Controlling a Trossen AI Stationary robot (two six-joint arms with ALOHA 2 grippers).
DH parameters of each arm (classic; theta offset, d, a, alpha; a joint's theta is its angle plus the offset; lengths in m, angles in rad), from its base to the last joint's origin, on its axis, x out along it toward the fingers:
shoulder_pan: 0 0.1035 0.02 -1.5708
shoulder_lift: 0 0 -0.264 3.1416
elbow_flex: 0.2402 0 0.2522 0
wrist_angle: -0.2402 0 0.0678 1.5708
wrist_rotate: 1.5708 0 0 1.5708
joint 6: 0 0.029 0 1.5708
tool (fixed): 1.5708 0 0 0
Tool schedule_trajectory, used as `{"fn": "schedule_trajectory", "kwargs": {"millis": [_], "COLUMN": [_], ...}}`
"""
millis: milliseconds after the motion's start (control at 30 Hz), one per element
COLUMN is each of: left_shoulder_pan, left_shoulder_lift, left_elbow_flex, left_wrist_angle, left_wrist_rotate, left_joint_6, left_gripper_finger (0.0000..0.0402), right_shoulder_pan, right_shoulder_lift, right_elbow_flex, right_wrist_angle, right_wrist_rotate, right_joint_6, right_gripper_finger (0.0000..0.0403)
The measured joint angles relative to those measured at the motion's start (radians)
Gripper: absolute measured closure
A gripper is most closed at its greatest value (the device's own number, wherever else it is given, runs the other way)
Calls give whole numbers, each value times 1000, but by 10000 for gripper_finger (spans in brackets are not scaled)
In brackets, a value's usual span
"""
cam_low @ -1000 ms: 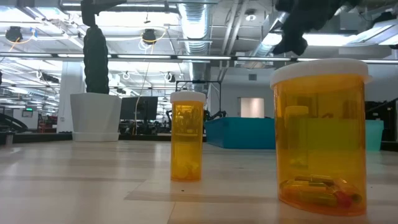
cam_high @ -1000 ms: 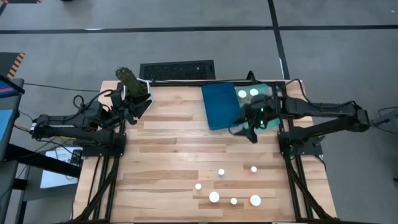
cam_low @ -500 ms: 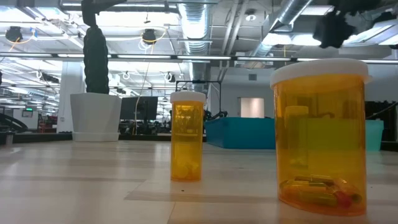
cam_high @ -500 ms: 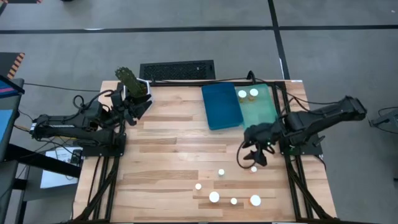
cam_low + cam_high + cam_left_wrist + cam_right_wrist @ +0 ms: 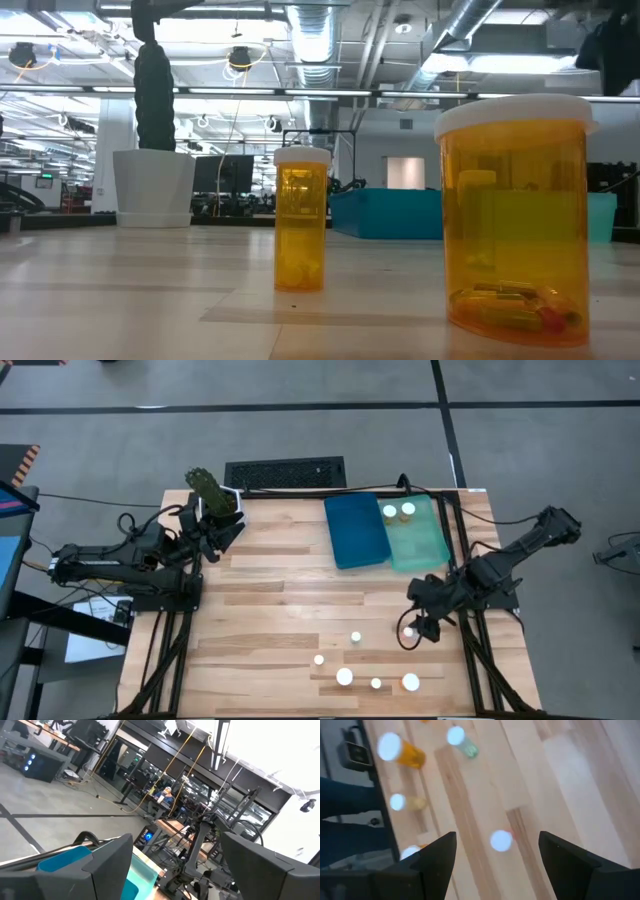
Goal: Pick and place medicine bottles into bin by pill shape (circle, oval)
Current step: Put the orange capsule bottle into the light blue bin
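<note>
I hold the right hand (image 5: 408, 632), fingers spread wide and empty, over the small white-capped medicine bottle (image 5: 501, 840) nearest the teal plastic bin (image 5: 385, 530), with five more bottles beyond on the pale wooden tabletop (image 5: 280, 600). I judge this the reach for the next pick: lower squarely and close. The left hand (image 5: 225, 532) waits, open, left of that bin.

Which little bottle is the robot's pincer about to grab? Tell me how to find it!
Look at the wooden table from above, at the cluster of white-capped bottles along its near edge. The one is the bottle on the right, farthest from that edge. It alone sits under the open right pincer.
</note>
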State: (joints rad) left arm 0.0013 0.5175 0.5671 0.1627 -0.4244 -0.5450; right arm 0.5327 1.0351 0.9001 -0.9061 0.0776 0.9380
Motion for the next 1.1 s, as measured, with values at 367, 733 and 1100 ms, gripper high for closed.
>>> {"fn": "schedule_trajectory", "kwargs": {"millis": [367,733,1100], "left_shoulder_pan": [0,0,0], "left_shoulder_lift": [0,0,0], "left_elbow_flex": [0,0,0], "left_wrist_angle": [0,-16,-19], "left_wrist_rotate": [0,-10,-11], "left_joint_6": [2,2,1], "left_gripper_finger": [105,105,105], "right_shoulder_pan": [75,273,356], "right_shoulder_lift": [0,125,313], "right_elbow_flex": [0,0,48], "right_wrist_angle": [10,190,335], "right_wrist_rotate": [64,51,22], "right_joint_6": [47,187,149], "right_gripper_finger": [110,110,110]}}
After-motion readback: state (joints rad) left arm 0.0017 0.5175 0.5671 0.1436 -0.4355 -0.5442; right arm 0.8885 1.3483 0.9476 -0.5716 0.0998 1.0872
